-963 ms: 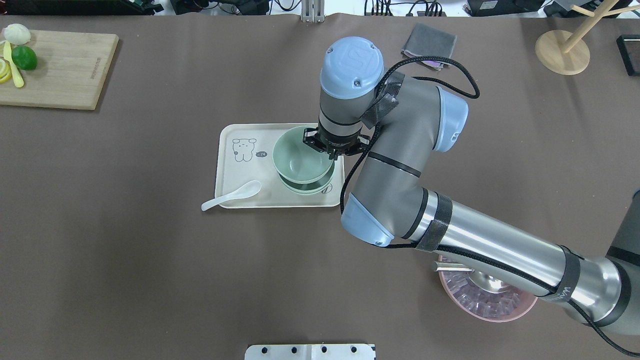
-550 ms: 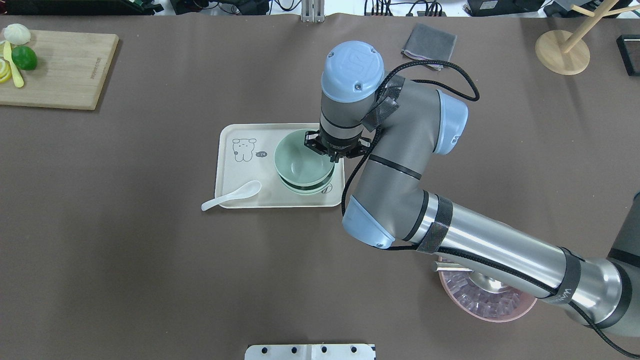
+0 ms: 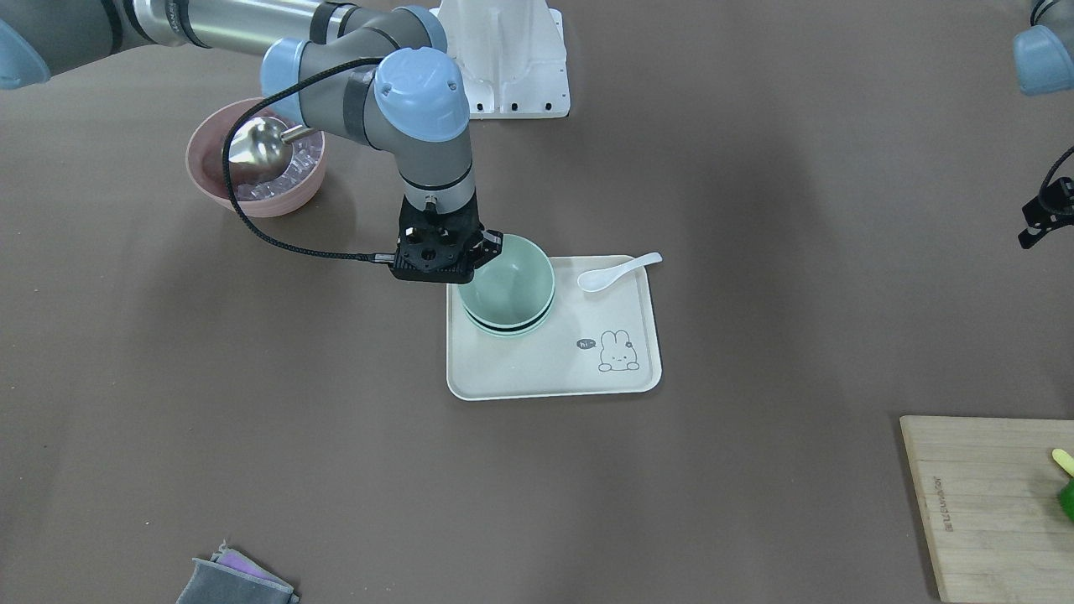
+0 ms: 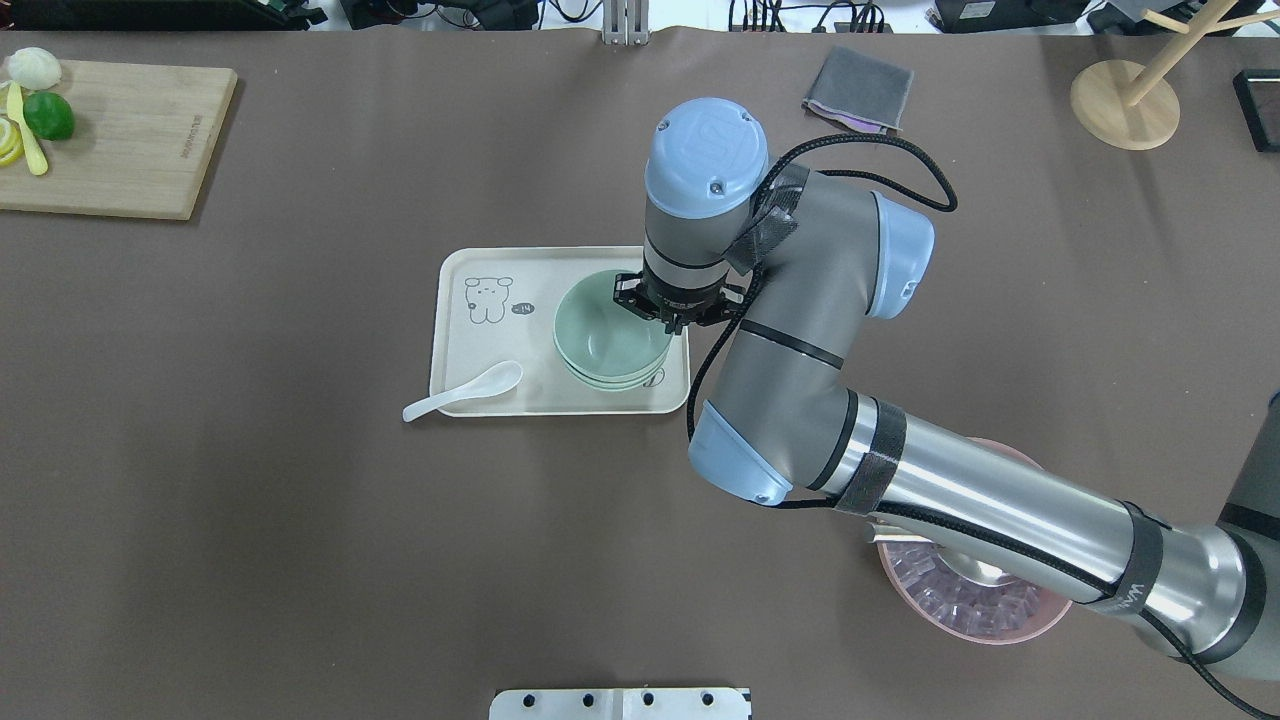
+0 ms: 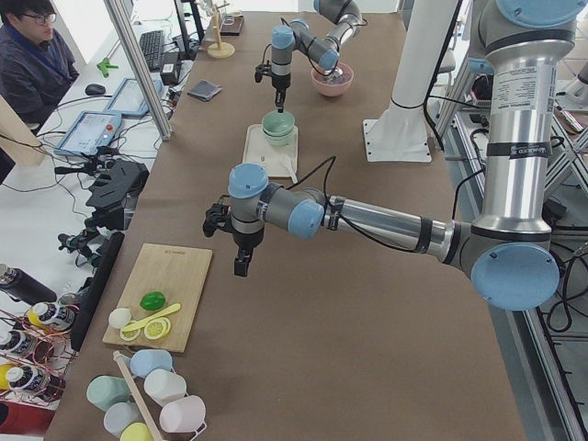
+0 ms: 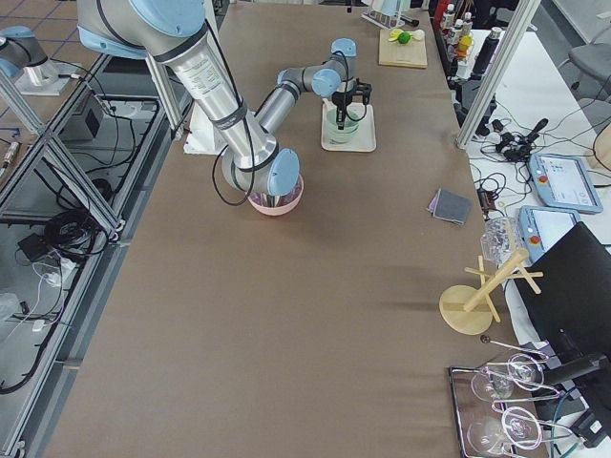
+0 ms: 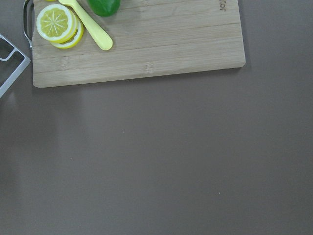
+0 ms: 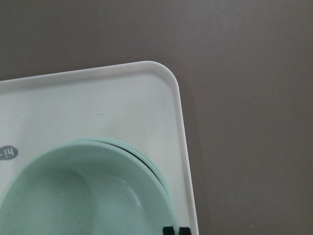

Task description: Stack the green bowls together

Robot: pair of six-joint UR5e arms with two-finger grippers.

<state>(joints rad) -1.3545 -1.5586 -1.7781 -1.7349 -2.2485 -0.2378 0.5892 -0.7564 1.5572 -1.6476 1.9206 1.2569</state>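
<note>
The top green bowl (image 4: pixel 600 335) is held partway into the stacked green bowls (image 4: pixel 622 380) on the cream tray (image 4: pixel 480 400). My right gripper (image 4: pixel 672 316) stands straight down over the top bowl's right rim and is shut on it. The right wrist view shows that bowl (image 8: pixel 83 196) with lower rims just behind it and a fingertip (image 8: pixel 175 230) at its edge. The front view shows the stack (image 3: pixel 508 289) and the right gripper (image 3: pixel 482 252). My left gripper (image 5: pixel 241 266) hangs far off near the cutting board. I cannot tell if it is open.
A white spoon (image 4: pixel 465 392) lies across the tray's front left edge. A pink bowl (image 4: pixel 990 615) with ice and a metal scoop sits under my right forearm. There is a cutting board (image 4: pixel 120 140) with lime and lemon far left, a grey cloth (image 4: pixel 858 90) and a wooden stand (image 4: pixel 1125 105).
My right gripper has lowered the held green bowl down into the bowls on the tray. The gap between them has narrowed.
</note>
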